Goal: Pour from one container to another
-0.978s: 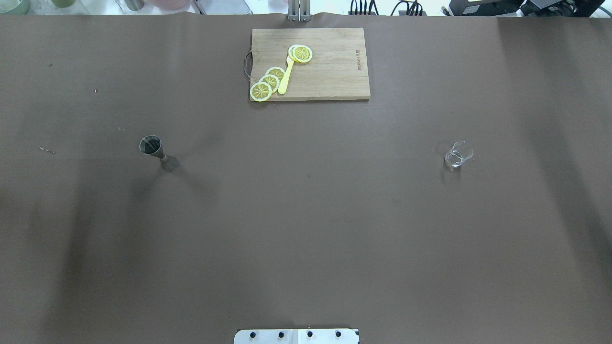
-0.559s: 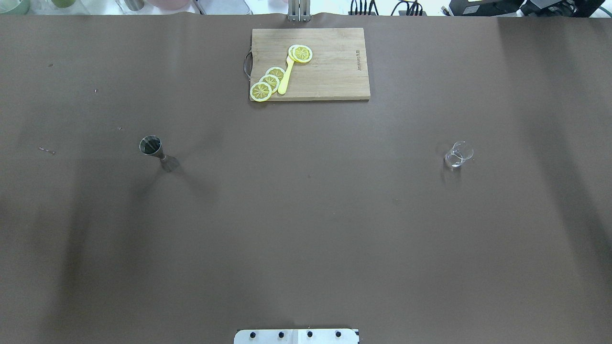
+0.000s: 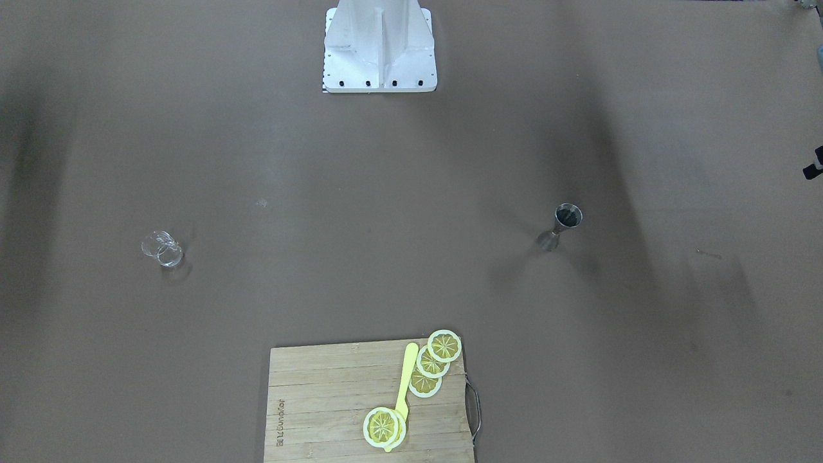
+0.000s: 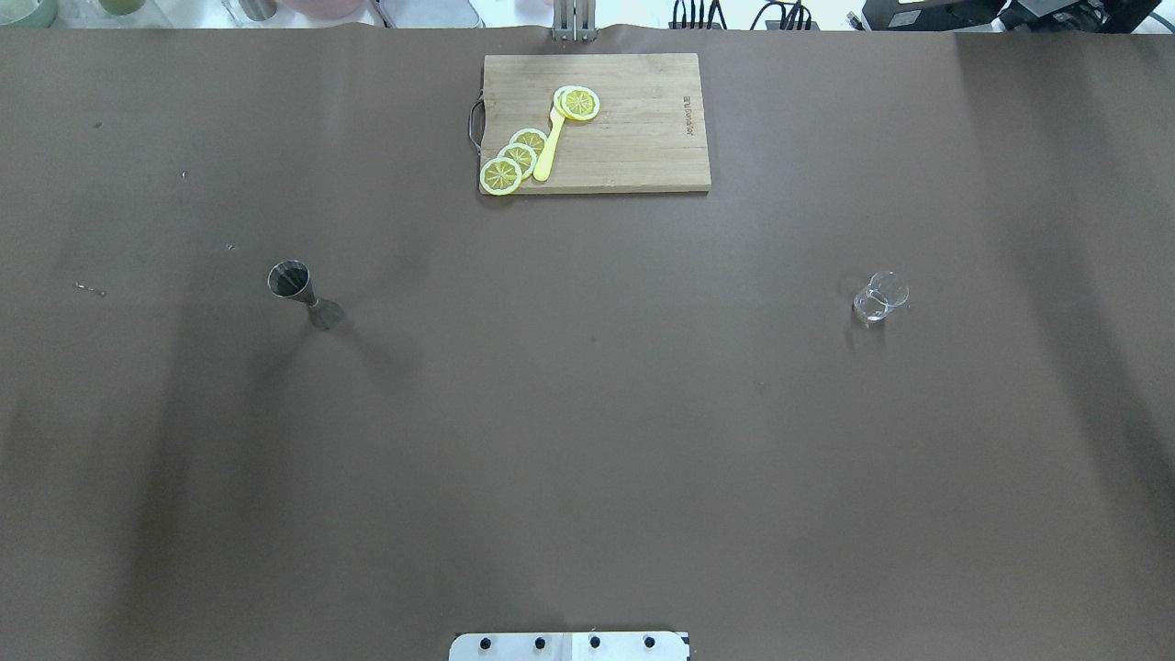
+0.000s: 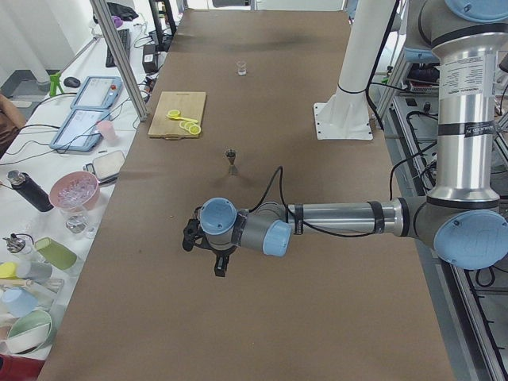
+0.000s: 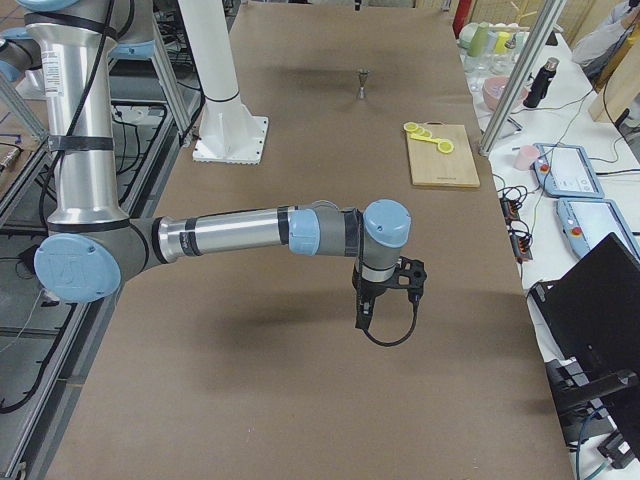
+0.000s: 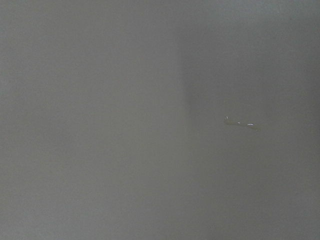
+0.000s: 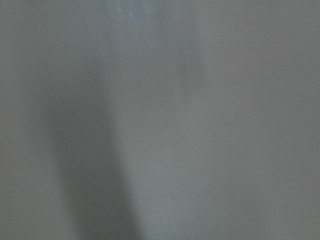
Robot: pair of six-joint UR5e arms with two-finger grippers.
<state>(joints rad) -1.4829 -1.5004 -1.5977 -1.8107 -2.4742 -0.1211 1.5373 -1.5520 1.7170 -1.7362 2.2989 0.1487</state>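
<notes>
A metal cup (image 4: 303, 292) and glass (image 4: 879, 298) stand well apart on the counter (image 4: 587, 413); the left gripper (image 5: 219, 268) and right gripper (image 6: 362, 318) are both open.

Brown table (image 4: 587, 413), steel-grey jigger (image 4: 303, 292), clear glass (image 4: 879, 297), pale wood-grain cutting board (image 4: 643, 138) bearing yellow, white-rimmed lemon slices (image 4: 514, 158).

An open stretch of table (image 4: 587, 413) is found between the jigger (image 4: 303, 292) on the left and the small glass (image 4: 879, 297) on the right, which are stood well apart. The far middle is occupied by a cutting board (image 4: 633, 138) with lemon slices (image 4: 519, 156) and a yellow utensil (image 4: 548, 151). The near middle is taken by the robot's pedestal (image 3: 379, 45).
</notes>
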